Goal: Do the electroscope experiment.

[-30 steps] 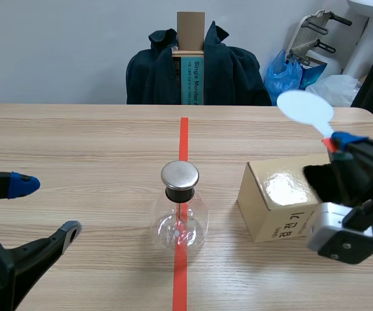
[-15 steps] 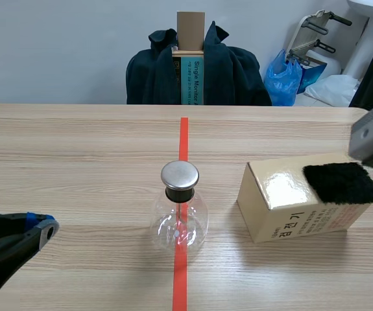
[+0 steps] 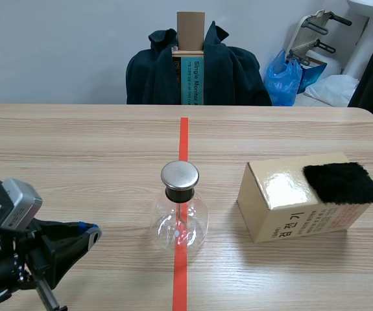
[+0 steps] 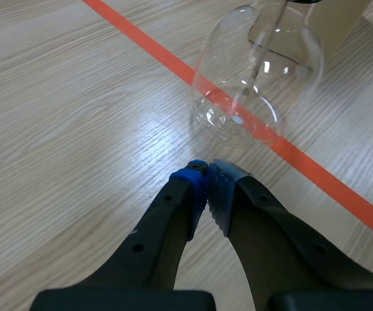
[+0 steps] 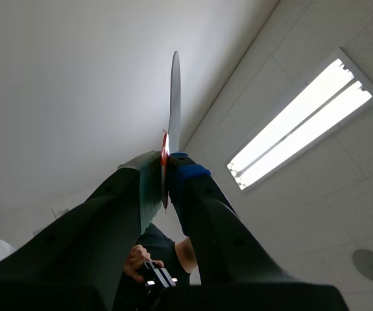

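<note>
The electroscope, a clear glass flask with a round metal cap, stands on the red tape line mid-table. My left gripper is low at the near left, shut on nothing, its tips pointing at the flask from a short way off. In the left wrist view the shut gripper is just short of the flask. My right gripper points up toward the ceiling, shut on the red stem of a thin white paddle. The right arm is outside the scene view.
A tan cardboard box lies right of the flask with a black fur pad on its top. Behind the table stands a chair draped with a dark jacket. A person's hand shows beyond my right gripper.
My left gripper has shut and swung in toward the flask. My right arm has lifted the white paddle up and out of the scene view, away from the box.
</note>
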Robot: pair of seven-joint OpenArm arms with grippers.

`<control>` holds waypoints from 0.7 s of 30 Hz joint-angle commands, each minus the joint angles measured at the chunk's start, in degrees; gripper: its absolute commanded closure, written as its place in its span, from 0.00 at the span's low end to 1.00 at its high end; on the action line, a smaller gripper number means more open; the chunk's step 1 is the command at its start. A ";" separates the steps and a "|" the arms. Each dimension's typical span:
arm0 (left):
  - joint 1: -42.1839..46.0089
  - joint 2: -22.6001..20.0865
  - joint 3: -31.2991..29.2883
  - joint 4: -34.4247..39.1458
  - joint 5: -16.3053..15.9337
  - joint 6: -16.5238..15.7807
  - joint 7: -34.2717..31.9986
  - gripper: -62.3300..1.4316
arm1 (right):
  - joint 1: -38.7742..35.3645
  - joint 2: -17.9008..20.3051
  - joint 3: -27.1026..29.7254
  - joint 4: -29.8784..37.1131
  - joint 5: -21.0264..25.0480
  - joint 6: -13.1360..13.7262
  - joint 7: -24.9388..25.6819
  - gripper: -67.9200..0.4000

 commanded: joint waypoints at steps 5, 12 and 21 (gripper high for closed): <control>-6.14 1.55 5.14 -4.76 -0.48 -0.11 -3.15 0.93 | 0.85 0.15 0.52 0.94 0.61 -3.30 0.81 0.98; -11.69 3.98 10.71 -10.91 0.72 -0.09 -4.81 0.93 | 2.60 0.13 0.50 0.98 3.32 -3.30 3.67 0.98; -13.18 5.22 13.29 -12.74 0.74 -0.13 -7.39 0.93 | 11.10 -0.02 -2.23 0.98 8.31 15.39 2.25 0.98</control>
